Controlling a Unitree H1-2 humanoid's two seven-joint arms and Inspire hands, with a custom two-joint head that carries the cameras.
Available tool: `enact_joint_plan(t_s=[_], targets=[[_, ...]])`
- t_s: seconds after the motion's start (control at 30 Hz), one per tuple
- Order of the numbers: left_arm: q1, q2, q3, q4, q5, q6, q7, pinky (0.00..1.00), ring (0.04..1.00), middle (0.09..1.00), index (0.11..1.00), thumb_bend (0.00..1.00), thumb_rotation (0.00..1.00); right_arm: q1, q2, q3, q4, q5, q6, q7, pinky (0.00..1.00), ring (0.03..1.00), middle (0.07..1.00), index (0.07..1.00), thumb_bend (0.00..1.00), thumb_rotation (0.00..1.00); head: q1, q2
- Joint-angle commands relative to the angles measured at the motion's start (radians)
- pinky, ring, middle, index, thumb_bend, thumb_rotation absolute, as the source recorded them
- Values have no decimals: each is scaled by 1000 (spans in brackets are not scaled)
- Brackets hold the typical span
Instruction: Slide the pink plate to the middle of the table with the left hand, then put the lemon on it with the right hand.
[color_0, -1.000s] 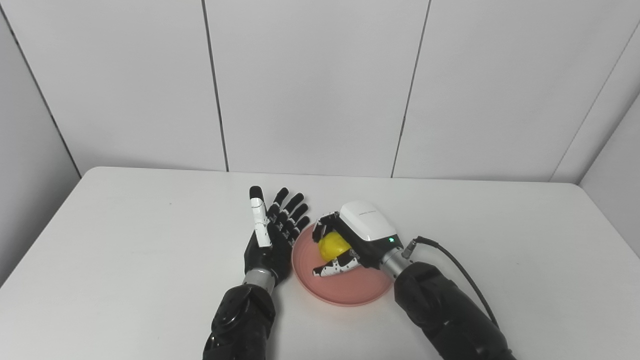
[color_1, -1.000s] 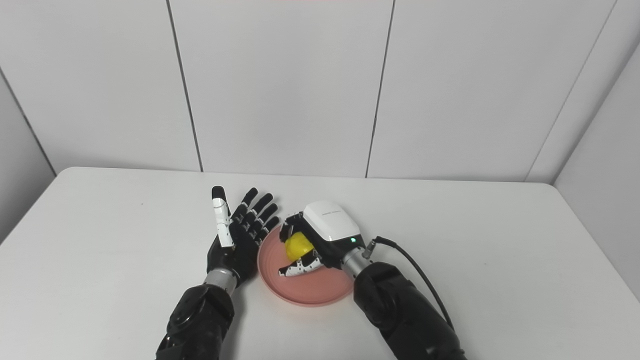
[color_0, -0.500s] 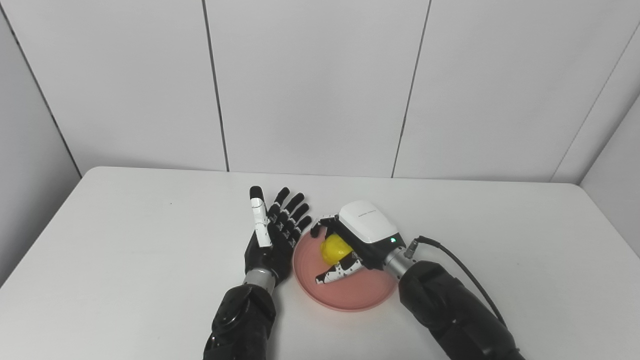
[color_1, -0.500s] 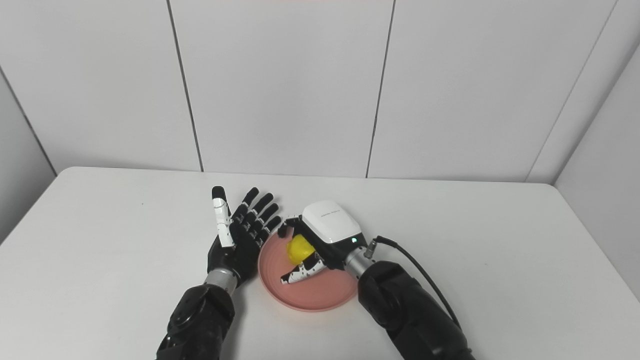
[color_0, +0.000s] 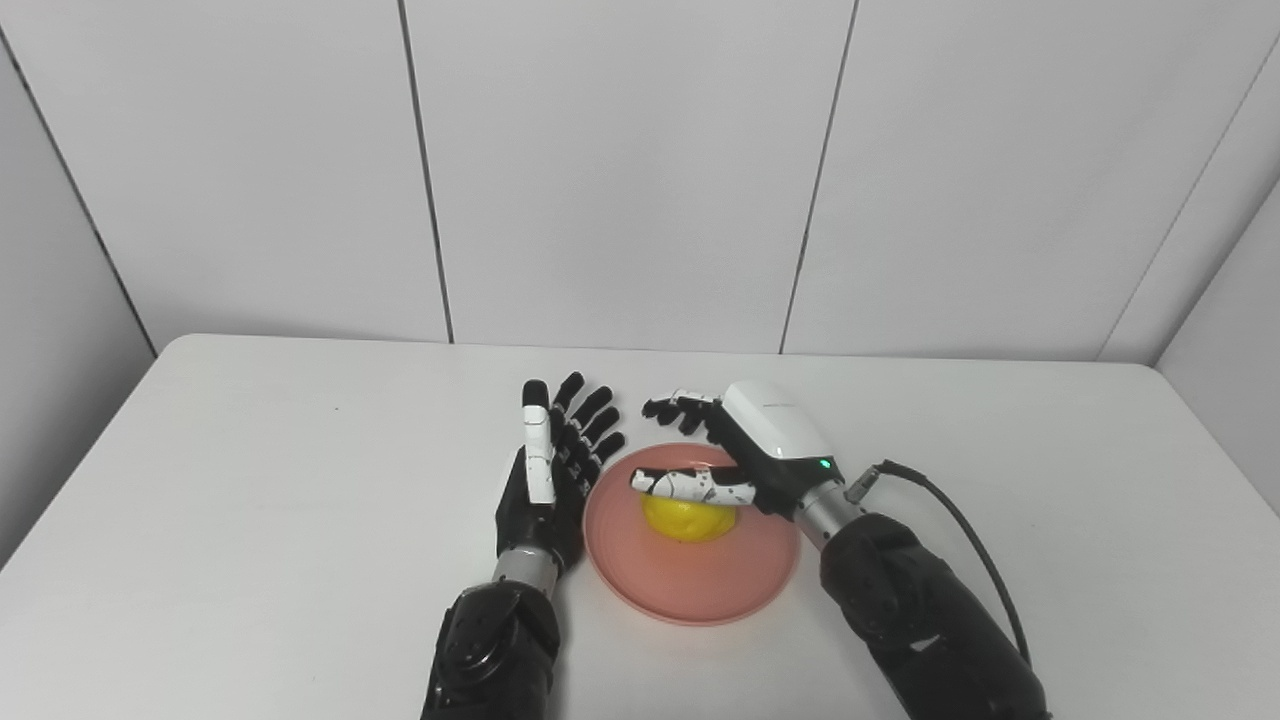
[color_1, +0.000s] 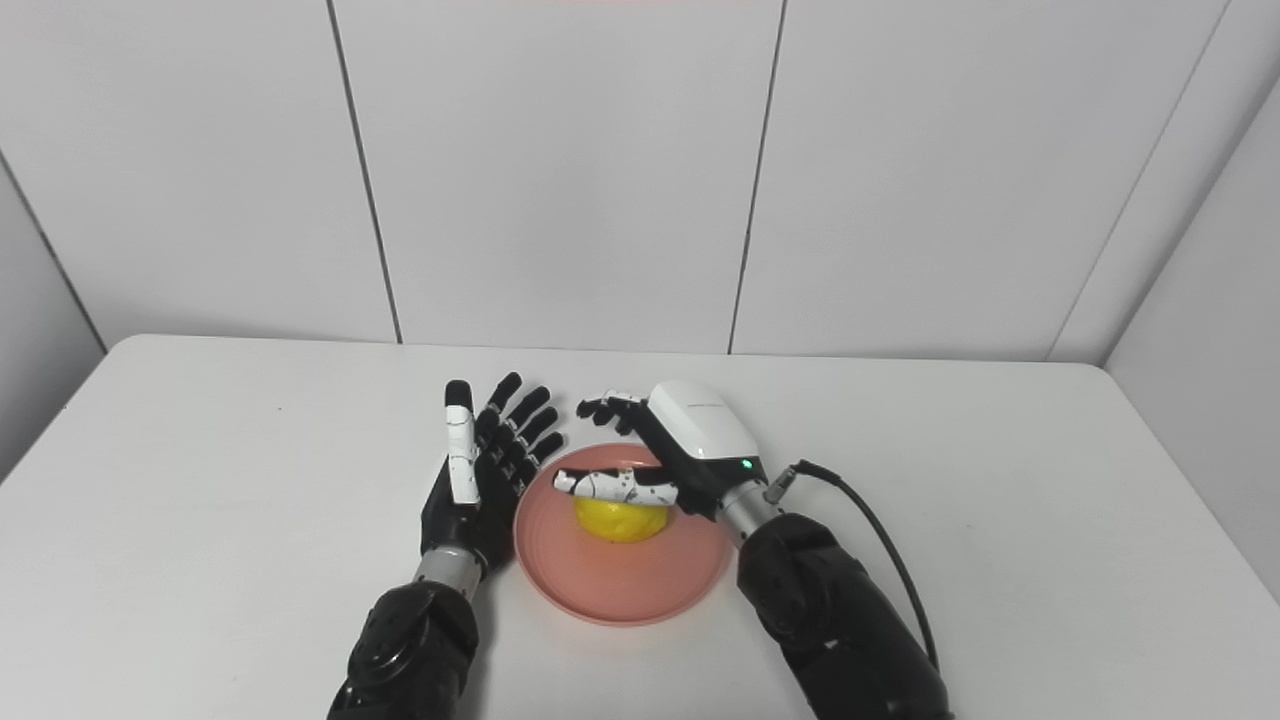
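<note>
The yellow lemon (color_0: 686, 518) sits on the pink plate (color_0: 690, 585) near the middle of the white table (color_0: 250, 500). The right hand (color_0: 745, 450) is above it, fingers spread, holding nothing. The left hand (color_0: 548, 470) waits open at the plate's 9 o'clock.

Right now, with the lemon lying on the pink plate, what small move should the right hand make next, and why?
Probably lift the right hand up and draw it back to its own side. The lemon rests on the pink plate, the hand's fingers are spread and its thumb lies just over the fruit, so a low sideways pull might roll it. The left hand waits open beside the plate.
</note>
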Motion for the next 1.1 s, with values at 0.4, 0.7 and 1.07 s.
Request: enact_joint_plan(t_s=[0.4, 0.7, 1.07], targets=[[-96, 101, 12, 183, 128, -238, 46, 907, 897, 874, 913, 865, 956, 11, 185, -365, 40, 544, 32, -94, 746, 741, 758, 762, 901, 1000, 4, 0], [-155, 139, 52, 285, 134, -308, 93, 925, 900, 878, 912, 890, 969, 24, 231, -503, 98, 790, 65, -102, 825, 819, 825, 833, 916, 1000, 5, 2], [-165, 152, 47, 304, 163, -295, 120, 907, 910, 890, 929, 854, 989, 70, 231, -527, 150, 904, 100, -100, 979, 896, 885, 887, 962, 1000, 4, 5]])
